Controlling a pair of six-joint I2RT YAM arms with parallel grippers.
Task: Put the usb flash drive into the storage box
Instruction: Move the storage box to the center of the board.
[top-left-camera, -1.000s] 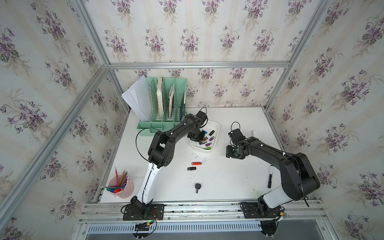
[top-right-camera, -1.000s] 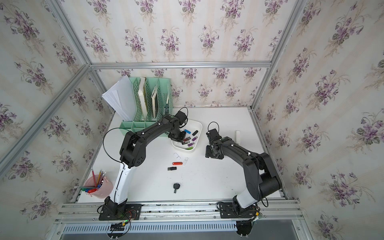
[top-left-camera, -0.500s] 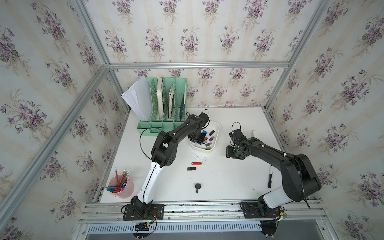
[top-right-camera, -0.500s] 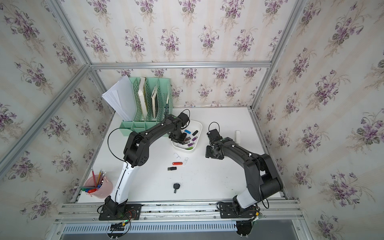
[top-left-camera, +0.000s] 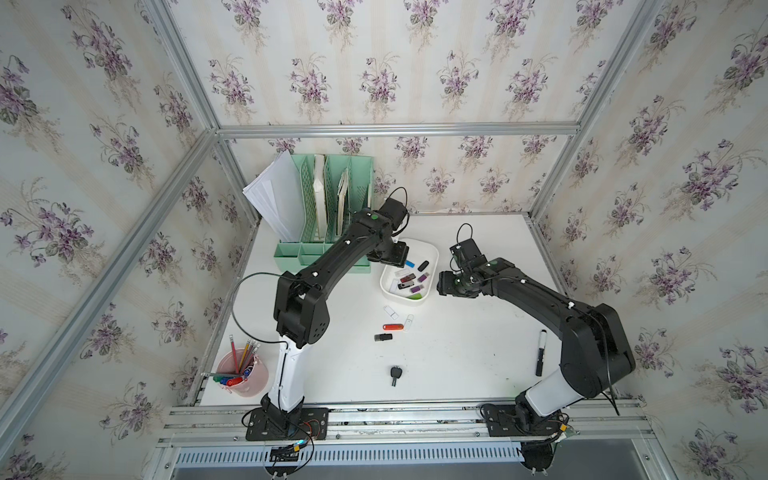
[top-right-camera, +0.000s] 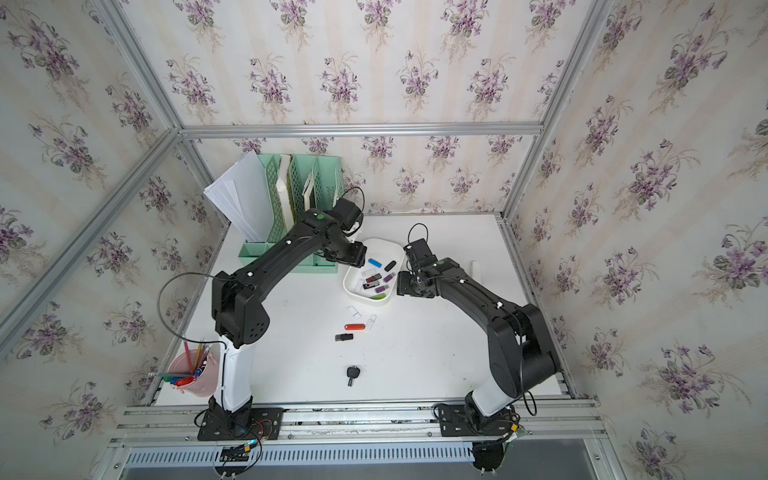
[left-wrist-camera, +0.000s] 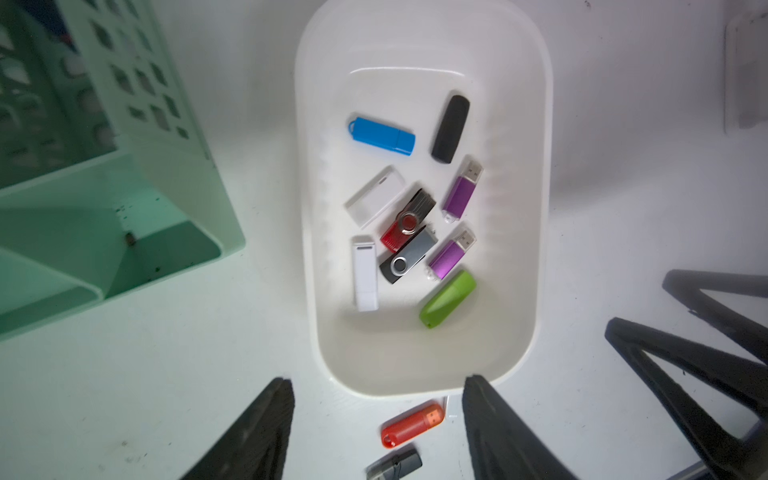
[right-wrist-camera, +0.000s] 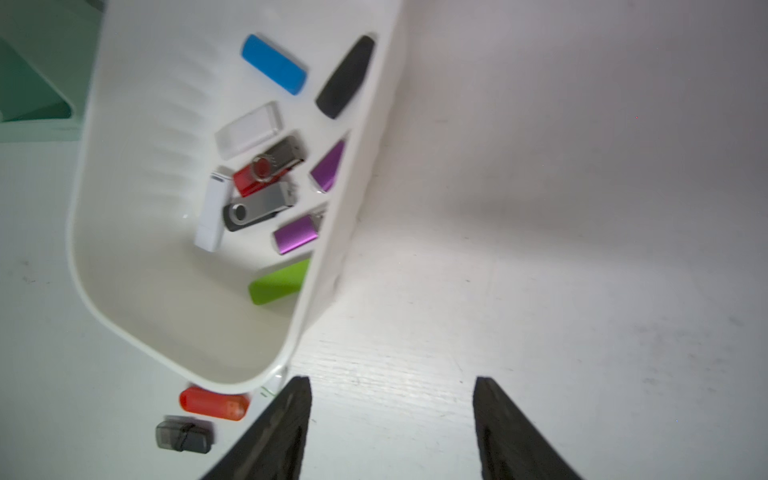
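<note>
Left hand (left-wrist-camera: 376, 384): fingers spread, nothing between them. It hangs above the storage box (left-wrist-camera: 544, 166), at the end nearest the green file organizer (top-left-camera: 328, 199).
Right hand (right-wrist-camera: 390, 380): fingers apart and empty, above bare desk (top-left-camera: 457, 353). It is just beside the box's long wall and does not touch it.
In the box: nine flash drives lie loose on its floor. The blue flash drive (left-wrist-camera: 382, 135) is closest under the left hand. The green flash drive (right-wrist-camera: 278, 282) lies near the box's front short end.
On the desk: an orange flash drive (left-wrist-camera: 411, 424) and a dark flash drive (left-wrist-camera: 395, 463) lie just past the box's short end, the one farthest from the left hand. In the left wrist view they show between that hand's fingers.
Also there: two white flash drives (top-left-camera: 390, 312) beside the orange one, nearer to the right hand than to the left.
Apart from both hands: a black marker (top-left-camera: 540, 351) and a pink pencil cup (top-left-camera: 243, 374).
</note>
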